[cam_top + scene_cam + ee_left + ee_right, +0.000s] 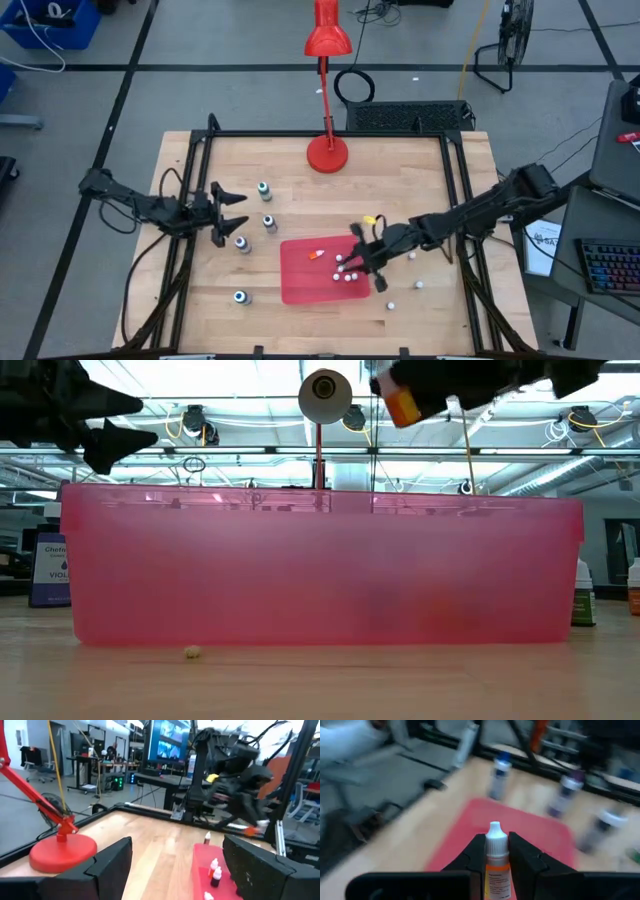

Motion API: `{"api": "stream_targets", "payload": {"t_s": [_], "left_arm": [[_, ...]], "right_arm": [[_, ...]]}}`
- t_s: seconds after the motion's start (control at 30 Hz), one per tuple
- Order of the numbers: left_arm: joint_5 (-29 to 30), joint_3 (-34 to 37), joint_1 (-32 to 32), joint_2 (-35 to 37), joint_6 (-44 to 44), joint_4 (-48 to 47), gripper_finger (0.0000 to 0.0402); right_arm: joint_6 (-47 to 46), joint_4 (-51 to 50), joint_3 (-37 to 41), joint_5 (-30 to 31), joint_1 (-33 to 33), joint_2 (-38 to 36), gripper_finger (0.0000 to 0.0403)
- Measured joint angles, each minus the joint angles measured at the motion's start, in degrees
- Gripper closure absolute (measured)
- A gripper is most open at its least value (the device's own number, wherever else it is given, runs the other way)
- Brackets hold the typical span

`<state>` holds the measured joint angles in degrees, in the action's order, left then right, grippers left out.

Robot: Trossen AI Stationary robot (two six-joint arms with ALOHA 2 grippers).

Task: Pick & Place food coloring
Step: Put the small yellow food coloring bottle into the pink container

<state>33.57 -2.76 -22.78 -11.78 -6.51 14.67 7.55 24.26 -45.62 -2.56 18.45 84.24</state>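
The food coloring bottles are scattered. Several stand on the wood left of the flat red tray, such as one teal-capped bottle and another. An orange-tipped bottle and some white-capped bottles lie on the tray. My right gripper hovers over the tray's right part, shut on an orange-bodied, white-capped bottle. My left gripper hangs open over the table's left side, holding nothing. My right gripper pinches the orange bottle's upper body between its two fingers, just below the white cap, which sticks out above the fingertips. The fingers come from the table's right, slanting slightly down, and the bottle hangs roughly upright across them. It is lifted clear above the tray.
A red desk lamp stands on its round base at the table's far middle. Three small white-capped bottles lie on the wood right of the tray. A black frame rail runs along the table's edges. A tiny crumb lies near the tray's front.
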Motion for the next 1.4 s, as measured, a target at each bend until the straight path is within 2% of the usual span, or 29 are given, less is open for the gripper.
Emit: {"api": "stream_targets", "payload": {"t_s": [0.07, 0.17, 0.33, 0.47, 0.57, 0.67, 0.8, 0.93, 1.2, 1.3, 1.4], "left_arm": [[0.03, 0.00, 0.27, -0.89, -0.77, 0.05, 0.0096], [0.03, 0.02, 0.37, -2.55, -2.95, 0.03, 0.0096], [-2.19, 0.00, 0.36, -6.88, -7.41, 0.06, 0.0096], [-2.32, 0.00, 0.36, -14.12, -9.78, 3.86, 0.0096], [-2.33, 0.02, 0.36, -21.11, -8.47, 11.27, 0.0096], [-2.26, 0.02, 0.36, -29.41, -5.76, 22.69, 0.0096], [-2.30, -0.68, 0.51, -41.66, -2.51, 37.51, 0.0096], [-4.42, -6.25, 1.26, -53.47, 3.52, 45.57, 0.0096], [-8.73, -26.07, 1.39, -77.36, 22.11, 42.97, 0.0096], [-9.00, -32.69, 1.35, -82.73, 25.16, 41.77, 0.0096], [-8.24, -36.99, 1.35, -84.81, 26.06, 38.55, 0.0096]], "right_arm": [[-0.35, 4.59, 0.06, -3.31, -0.01, 3.50, 0.0358], [-0.65, 10.45, 0.03, -5.06, -0.29, 8.37, 0.0358], [0.99, 17.89, -2.01, -5.14, -0.85, 14.27, 0.0358], [4.81, 20.36, -4.81, -5.18, -2.49, 16.18, 0.0358], [5.49, 22.92, -6.07, -5.19, -4.50, 16.12, 0.0358], [5.67, 27.95, -6.24, -5.28, -6.29, 16.05, 0.0358], [6.10, 32.09, -6.24, -9.71, -8.27, 16.05, 0.0358], [6.08, 34.30, -6.22, -9.98, -9.14, 16.05, 0.0358], [6.87, 33.89, -6.08, -10.04, -9.44, 16.07, 0.0358], [7.09, 34.09, -5.47, -9.98, -9.44, 16.07, 0.0358], [7.11, 34.24, -4.76, -9.67, -9.44, 16.07, 0.0358]]}}
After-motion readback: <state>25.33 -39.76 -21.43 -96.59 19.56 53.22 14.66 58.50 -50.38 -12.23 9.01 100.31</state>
